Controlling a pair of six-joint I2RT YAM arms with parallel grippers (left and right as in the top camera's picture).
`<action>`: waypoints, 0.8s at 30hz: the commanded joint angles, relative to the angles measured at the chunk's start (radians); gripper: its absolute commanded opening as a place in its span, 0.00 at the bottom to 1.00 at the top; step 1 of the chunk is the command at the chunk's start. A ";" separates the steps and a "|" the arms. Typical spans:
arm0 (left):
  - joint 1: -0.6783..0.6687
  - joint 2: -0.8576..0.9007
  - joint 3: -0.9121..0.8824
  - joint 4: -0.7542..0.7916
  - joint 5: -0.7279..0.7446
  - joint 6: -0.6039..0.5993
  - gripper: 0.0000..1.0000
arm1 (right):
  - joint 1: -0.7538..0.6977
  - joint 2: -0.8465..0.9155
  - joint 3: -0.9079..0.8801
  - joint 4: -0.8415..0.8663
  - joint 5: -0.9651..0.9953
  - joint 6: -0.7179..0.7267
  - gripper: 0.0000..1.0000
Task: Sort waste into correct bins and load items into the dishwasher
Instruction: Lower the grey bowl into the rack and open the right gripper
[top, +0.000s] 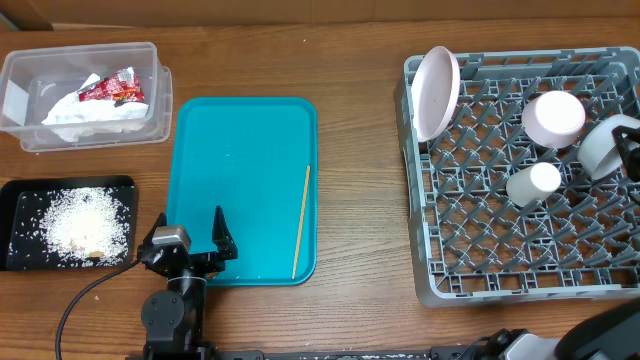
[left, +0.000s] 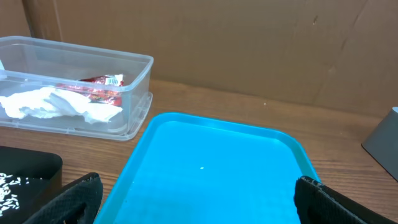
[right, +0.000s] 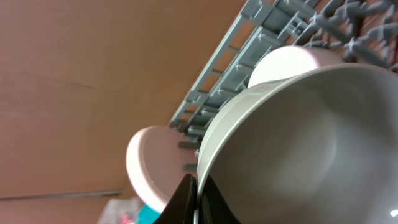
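So the dish rack (top: 480, 240) had four things in it: one big plate (top: 435, 92), two cups and one bowl (top: 603, 145). The right gripper (right: 196, 199) was pinched on the bowl's rim. The left gripper (top: 190, 235) gaped wide over the teal tray (top: 245, 160), which held one stick (top: 301, 220). The clear tub (top: 160, 100) had one wrapper (top: 113, 90) plus napkins (top: 85, 115), and the black tray (top: 20, 190) had rice (top: 80, 220).
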 joint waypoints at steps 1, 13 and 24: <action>-0.004 -0.009 -0.004 0.002 -0.012 0.022 1.00 | -0.053 0.070 -0.003 -0.006 -0.187 -0.021 0.04; -0.004 -0.009 -0.004 0.002 -0.012 0.022 1.00 | -0.181 0.116 -0.003 -0.220 -0.206 -0.053 0.04; -0.004 -0.009 -0.004 0.002 -0.012 0.022 1.00 | -0.145 0.122 -0.003 -0.184 -0.331 -0.124 0.04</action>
